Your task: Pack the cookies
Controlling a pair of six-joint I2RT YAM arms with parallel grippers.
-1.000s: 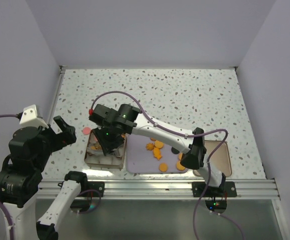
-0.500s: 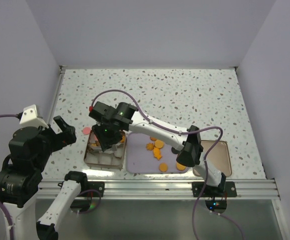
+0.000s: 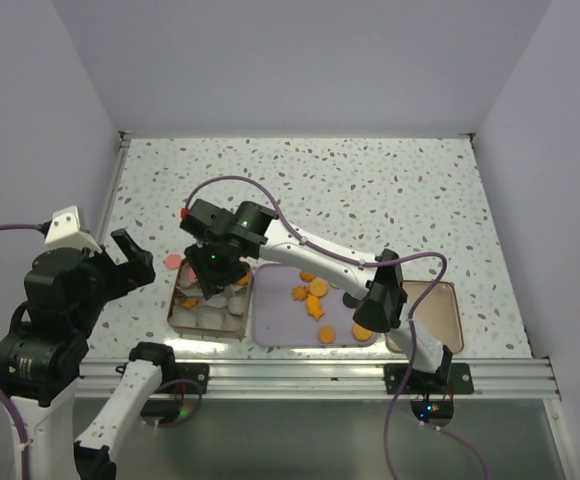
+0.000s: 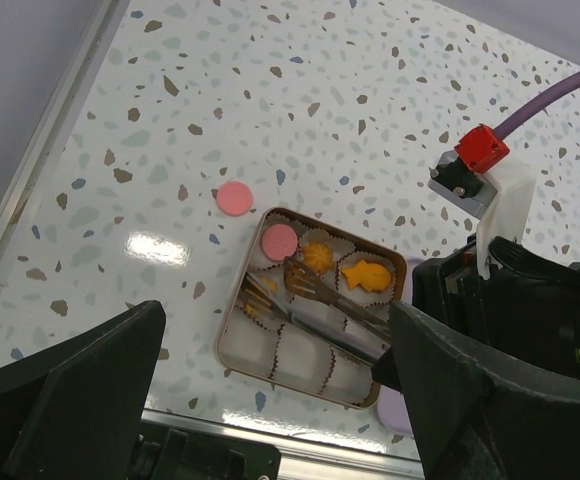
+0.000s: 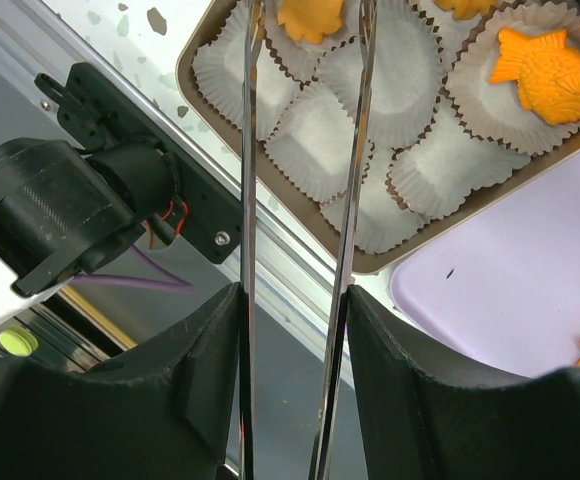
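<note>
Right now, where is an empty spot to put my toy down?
The far part of the speckled table, beyond the tin, is bare. So is the left strip around the loose pink cookie. The near edge is crowded: tin, lilac tray, brown tray, with the right hand holding tongs over the tin.

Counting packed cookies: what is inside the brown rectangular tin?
White paper cups hold a pink round disc, an orange flower cookie, an orange fish cookie; metal tongs partly cover another orange piece and some cups.
</note>
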